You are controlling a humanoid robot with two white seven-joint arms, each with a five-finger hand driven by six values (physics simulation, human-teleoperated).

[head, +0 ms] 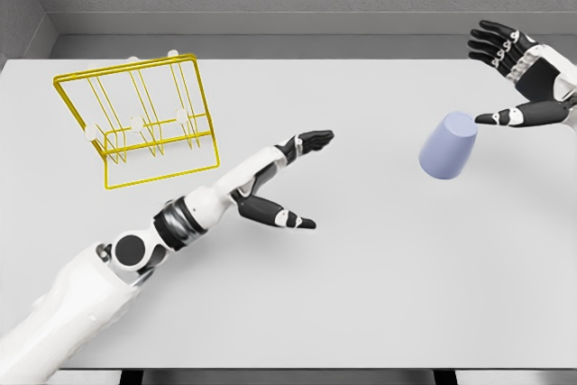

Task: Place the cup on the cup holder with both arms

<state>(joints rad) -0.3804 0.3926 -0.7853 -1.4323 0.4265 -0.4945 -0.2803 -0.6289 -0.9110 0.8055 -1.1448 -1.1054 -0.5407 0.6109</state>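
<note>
A pale lavender cup [449,145] stands upside down on the white table at the right, its wide end down. My right hand [509,78] hovers just beyond and right of it, fingers spread, the thumb tip close to the cup's upper edge; whether it touches I cannot tell. The yellow wire cup holder [140,119] with white pegs stands at the far left. My left hand [302,178] reaches out over the table's middle, open and holding nothing, well left of the cup and right of the holder.
The white table [361,295] runs to a grey back wall. Its front edge lies along the bottom of the view, with dark floor below.
</note>
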